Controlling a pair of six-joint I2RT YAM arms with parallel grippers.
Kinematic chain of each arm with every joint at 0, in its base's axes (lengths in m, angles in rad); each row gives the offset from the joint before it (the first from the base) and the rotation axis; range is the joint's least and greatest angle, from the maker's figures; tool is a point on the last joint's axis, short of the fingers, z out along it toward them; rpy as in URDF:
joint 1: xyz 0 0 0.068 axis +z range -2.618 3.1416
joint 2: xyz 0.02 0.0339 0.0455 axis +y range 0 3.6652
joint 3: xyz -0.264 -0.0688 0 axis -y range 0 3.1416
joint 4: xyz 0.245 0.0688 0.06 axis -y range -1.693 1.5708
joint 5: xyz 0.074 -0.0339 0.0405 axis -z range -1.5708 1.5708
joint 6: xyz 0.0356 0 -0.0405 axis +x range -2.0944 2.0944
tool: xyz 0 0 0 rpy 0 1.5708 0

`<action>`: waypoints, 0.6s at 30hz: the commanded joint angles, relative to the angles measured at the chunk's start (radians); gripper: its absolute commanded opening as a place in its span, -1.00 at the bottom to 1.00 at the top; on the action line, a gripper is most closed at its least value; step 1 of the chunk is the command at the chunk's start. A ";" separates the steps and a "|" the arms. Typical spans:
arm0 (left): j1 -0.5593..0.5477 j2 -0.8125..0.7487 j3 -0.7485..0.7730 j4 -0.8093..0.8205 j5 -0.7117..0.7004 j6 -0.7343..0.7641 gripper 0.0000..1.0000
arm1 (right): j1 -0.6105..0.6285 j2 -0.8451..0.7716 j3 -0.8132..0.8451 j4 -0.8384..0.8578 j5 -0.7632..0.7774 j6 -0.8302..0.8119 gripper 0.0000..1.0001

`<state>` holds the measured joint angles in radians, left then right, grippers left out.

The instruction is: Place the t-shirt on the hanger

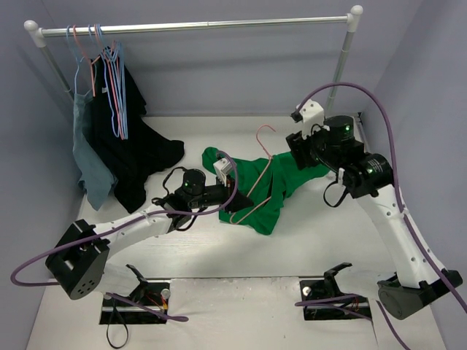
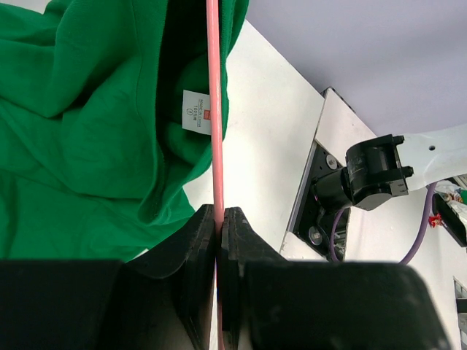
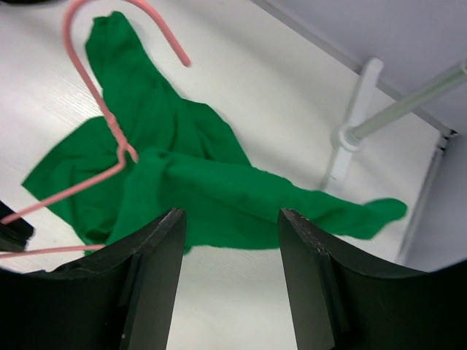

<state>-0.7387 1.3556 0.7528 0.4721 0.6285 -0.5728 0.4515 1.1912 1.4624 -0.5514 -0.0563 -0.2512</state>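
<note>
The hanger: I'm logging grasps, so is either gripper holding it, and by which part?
The left gripper is shut on the hanger, pinching a straight stretch of its wire. The right gripper is open, holding nothing.

Bare table stretches in front of the t-shirt to the near edge. The left arm lies across the way to the shirt's left side. Behind it, a black garment spills from the rail onto the table. The rail's right post stands close behind the right gripper. The hanger crosses over the shirt's middle.
</note>
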 commanded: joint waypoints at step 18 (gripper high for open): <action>-0.001 -0.021 0.129 0.033 0.066 0.045 -1.00 | -0.128 0.062 -0.134 0.177 -0.299 -0.280 0.29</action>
<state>-0.7387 1.3617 0.7937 0.4370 0.6552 -0.5594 0.3260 1.2480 1.3113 -0.4816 -0.2668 -0.4961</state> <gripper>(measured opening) 0.073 0.644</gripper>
